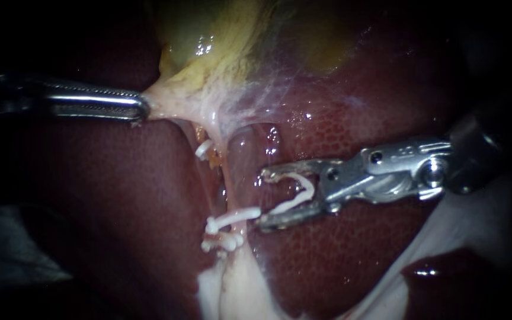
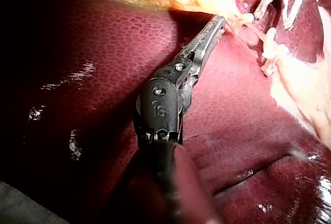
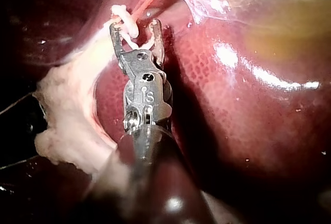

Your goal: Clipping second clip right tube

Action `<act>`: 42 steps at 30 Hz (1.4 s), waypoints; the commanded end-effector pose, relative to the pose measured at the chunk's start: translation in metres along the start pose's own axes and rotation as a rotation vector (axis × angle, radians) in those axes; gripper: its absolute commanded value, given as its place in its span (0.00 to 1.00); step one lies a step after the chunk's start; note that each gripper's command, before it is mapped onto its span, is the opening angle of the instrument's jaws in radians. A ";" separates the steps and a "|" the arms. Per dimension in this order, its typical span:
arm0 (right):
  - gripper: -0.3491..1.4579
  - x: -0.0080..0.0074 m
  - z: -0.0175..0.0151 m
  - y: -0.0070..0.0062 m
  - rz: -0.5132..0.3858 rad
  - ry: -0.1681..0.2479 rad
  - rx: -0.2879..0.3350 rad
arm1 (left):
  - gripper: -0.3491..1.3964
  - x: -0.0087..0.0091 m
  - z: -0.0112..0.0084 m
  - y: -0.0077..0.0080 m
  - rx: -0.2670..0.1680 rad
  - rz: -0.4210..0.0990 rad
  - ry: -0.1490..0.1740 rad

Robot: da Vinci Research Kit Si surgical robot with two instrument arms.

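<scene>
endoscope view, left tool (image 1: 142, 109) clamped on gallbladder (image 1: 200, 74), right tool (image 1: 262, 200) jaws wide, carrying white clip (image 1: 304, 192) beside tube (image 1: 228, 184)

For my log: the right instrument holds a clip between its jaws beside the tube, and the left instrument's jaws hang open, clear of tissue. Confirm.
Wrong: the left instrument has its jaws shut on the gallbladder, as the endoscope view shows. The rest stands.

A thin, pale pink tube (image 1: 235, 178) runs downward. A small white plastic clip (image 1: 232, 218) sits shut across it. Another white clip (image 1: 294, 194), open wide, lies just beside it.
</scene>
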 end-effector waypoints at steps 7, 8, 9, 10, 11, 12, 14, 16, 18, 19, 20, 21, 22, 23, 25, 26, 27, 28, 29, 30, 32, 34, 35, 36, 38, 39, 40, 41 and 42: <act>0.47 -0.0010 0.0024 0.0017 0.087 0.038 0.039 | 0.00 0.0001 -0.0001 0.0002 0.002 0.000 0.000; 0.47 -0.0011 0.0029 0.0019 0.104 0.050 0.050 | 0.00 0.0001 -0.0001 0.0002 0.002 0.000 0.000; 0.47 -0.0012 0.0032 0.0020 0.117 0.059 0.057 | 0.00 0.0001 0.0000 0.0002 0.002 0.000 0.000; 0.47 -0.0013 0.0036 0.0021 0.124 0.068 0.065 | 0.00 0.0001 0.0000 0.0002 0.002 0.000 0.000; 0.47 -0.0014 0.0040 0.0022 0.137 0.080 0.074 | 0.00 0.0001 0.0000 0.0002 0.003 0.000 0.000; 0.47 -0.0016 0.0045 0.0023 0.148 0.093 0.085 | 0.00 0.0001 0.0000 0.0003 0.003 0.000 0.000; 0.47 -0.0019 0.0054 0.0022 0.173 0.118 0.106 | 0.00 0.0001 0.0000 0.0003 0.003 0.000 0.000; 0.47 -0.0021 0.0060 0.0022 0.188 0.143 0.125 | 0.00 0.0002 0.0000 0.0003 0.003 0.000 0.000; 0.47 -0.0023 0.0066 0.0020 0.202 0.173 0.151 | 0.00 0.0002 0.0000 0.0003 0.003 -0.001 0.000; 0.47 -0.0023 0.0068 0.0020 0.210 0.187 0.163 | 0.00 0.0002 0.0000 0.0003 0.003 -0.001 0.000; 0.47 -0.0023 0.0070 0.0020 0.218 0.204 0.181 | 0.00 0.0002 0.0000 0.0003 0.003 -0.001 0.000; 0.47 -0.0023 0.0070 0.0019 0.221 0.213 0.189 | 0.00 0.0002 0.0000 0.0003 0.003 -0.001 0.000; 0.47 -0.0022 0.0071 0.0019 0.224 0.232 0.206 | 0.00 0.0002 0.0000 0.0003 0.003 -0.001 0.000; 0.47 -0.0022 0.0072 0.0018 0.232 0.250 0.224 | 0.00 0.0002 0.0000 0.0004 0.003 -0.001 0.000; 0.47 -0.0020 0.0072 0.0015 0.252 0.279 0.252 | 0.00 0.0002 0.0001 0.0004 0.003 -0.001 0.000; 0.47 -0.0019 0.0072 0.0013 0.256 0.293 0.264 | 0.00 0.0002 0.0001 0.0004 0.003 -0.001 0.000; 0.47 -0.0018 0.0072 0.0010 0.272 0.311 0.282 | 0.00 0.0002 0.0001 0.0004 0.003 -0.001 0.000; 0.47 -0.0017 0.0072 0.0008 0.270 0.325 0.294 | 0.00 0.0002 0.0001 0.0004 0.003 -0.001 0.000; 0.47 -0.0016 0.0071 0.0005 0.269 0.334 0.304 | 0.00 0.0002 0.0001 0.0004 0.003 -0.001 0.000; 0.47 -0.0014 0.0070 0.0002 0.267 0.340 0.315 | 0.00 0.0002 0.0001 0.0004 0.003 -0.001 0.000; 0.47 -0.0011 0.0069 -0.0003 0.265 0.342 0.327 | 0.00 0.0002 0.0001 0.0004 0.004 -0.001 0.000; 0.47 -0.0005 0.0067 -0.0008 0.264 0.343 0.343 | 0.00 0.0002 0.0001 0.0004 0.003 0.000 0.000; 0.46 -0.0003 0.0066 -0.0009 0.263 0.344 0.351 | 0.00 0.0002 0.0001 0.0004 0.004 0.000 0.000; 0.46 0.0000 0.0064 -0.0010 0.262 0.347 0.360 | 0.00 0.0002 0.0001 0.0004 0.004 0.000 0.000; 0.44 0.0006 0.0058 -0.0010 0.262 0.354 0.382 | 0.00 0.0002 0.0001 0.0004 0.004 -0.001 0.000; 0.43 0.0007 0.0057 -0.0010 0.262 0.353 0.385 | 0.00 0.0002 0.0001 0.0004 0.004 -0.001 0.000; 0.42 0.0010 0.0054 -0.0009 0.263 0.353 0.391 | 0.00 0.0002 0.0001 0.0004 0.004 -0.001 0.000; 0.41 0.0011 0.0052 -0.0008 0.263 0.352 0.393 | 0.00 0.0002 0.0001 0.0004 0.004 -0.001 0.000; 0.40 0.0012 0.0050 -0.0008 0.270 0.352 0.395 | 0.00 0.0002 0.0001 0.0004 0.004 -0.001 0.000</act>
